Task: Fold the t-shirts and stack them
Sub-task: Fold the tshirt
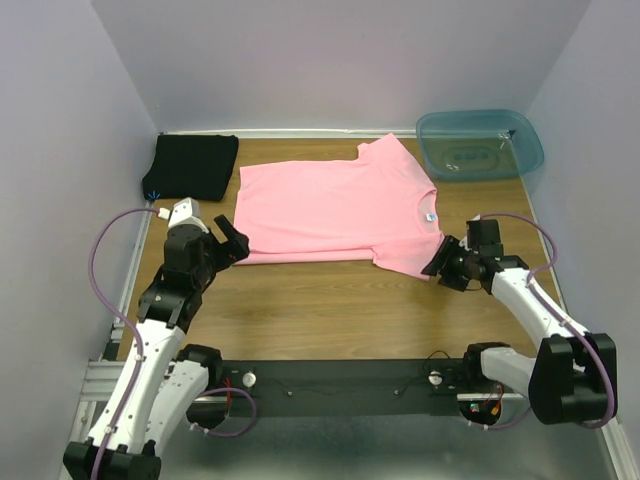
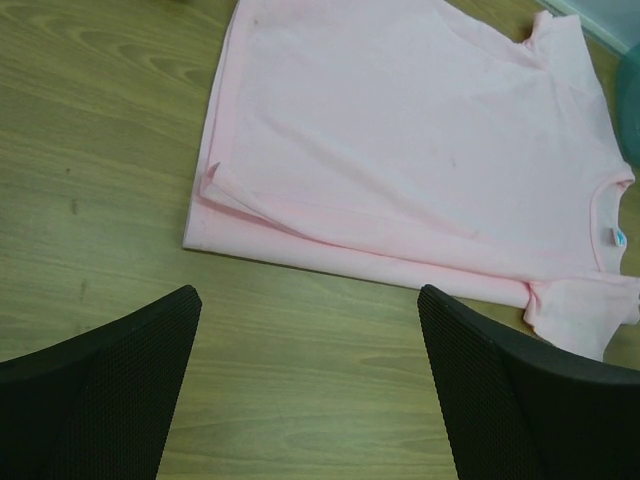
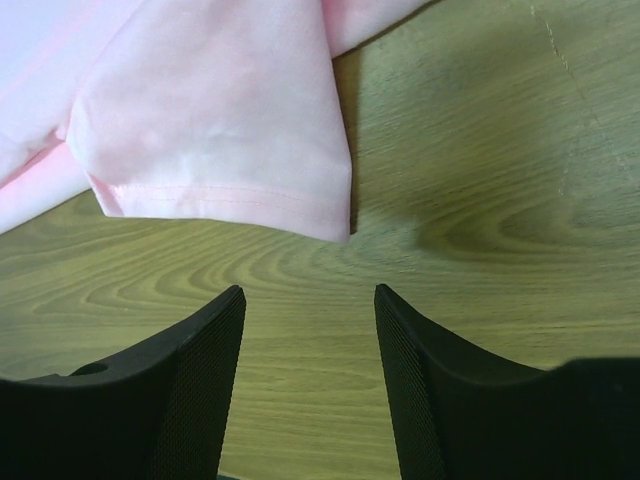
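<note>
Pink shirt (image 1: 335, 210): flat, long axis spanning left jaws (hem) to right jaws (collar).
Left jaws: spread wide, empty.
Right jaws: spread, empty, sleeve (image 3: 210, 130) just ahead.
Black shirt (image 1: 195, 165): beyond left jaws.

Soft, even light is falling from above, leaving every view bright. The pink shirt (image 3: 200, 120) is casting a narrow dark shadow on the bench (image 3: 500, 120) just right of its sleeve. Left of it, the black shirt (image 1: 195, 165) is losing all detail.
</note>
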### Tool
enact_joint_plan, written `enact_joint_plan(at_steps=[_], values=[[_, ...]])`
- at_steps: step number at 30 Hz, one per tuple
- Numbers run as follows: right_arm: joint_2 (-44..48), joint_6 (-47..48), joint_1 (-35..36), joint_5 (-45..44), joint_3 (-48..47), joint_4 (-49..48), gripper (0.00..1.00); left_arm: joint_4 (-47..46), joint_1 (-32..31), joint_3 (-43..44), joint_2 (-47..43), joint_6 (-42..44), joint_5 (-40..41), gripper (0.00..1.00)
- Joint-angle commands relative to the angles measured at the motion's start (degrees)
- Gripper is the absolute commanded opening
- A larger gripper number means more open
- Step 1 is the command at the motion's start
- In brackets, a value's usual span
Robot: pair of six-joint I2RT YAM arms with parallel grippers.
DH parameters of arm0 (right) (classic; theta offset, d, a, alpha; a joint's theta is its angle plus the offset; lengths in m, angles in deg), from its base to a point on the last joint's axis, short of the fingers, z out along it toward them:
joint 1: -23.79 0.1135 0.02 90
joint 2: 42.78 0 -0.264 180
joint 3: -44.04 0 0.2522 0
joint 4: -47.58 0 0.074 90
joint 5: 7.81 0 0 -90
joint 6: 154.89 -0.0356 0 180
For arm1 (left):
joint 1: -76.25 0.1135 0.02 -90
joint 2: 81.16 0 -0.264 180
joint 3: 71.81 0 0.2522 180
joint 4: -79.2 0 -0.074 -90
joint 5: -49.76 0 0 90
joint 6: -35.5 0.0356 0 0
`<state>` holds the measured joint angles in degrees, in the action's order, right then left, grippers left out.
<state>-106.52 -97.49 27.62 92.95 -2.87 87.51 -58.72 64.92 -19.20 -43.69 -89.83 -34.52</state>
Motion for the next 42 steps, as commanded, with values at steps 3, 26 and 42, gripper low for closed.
enact_joint_plan(at_steps=[3, 26, 42], values=[[-3.57, -1.68, 0.12, -1.97, 0.36, 0.55, 0.62, -3.53, -0.71, -1.41, 4.98, 1.85, -8.26, 0.97], [-7.62, -3.26, 0.12, -3.30, 5.64, -5.61, 0.57, -7.66, -2.73, -3.43, 6.65, 1.23, -8.18, 0.95], [-11.84, -8.53, 0.12, -4.17, 5.11, -10.35, 0.46, -8.01, -5.72, -3.69, 7.79, 1.05, -7.91, 0.94]])
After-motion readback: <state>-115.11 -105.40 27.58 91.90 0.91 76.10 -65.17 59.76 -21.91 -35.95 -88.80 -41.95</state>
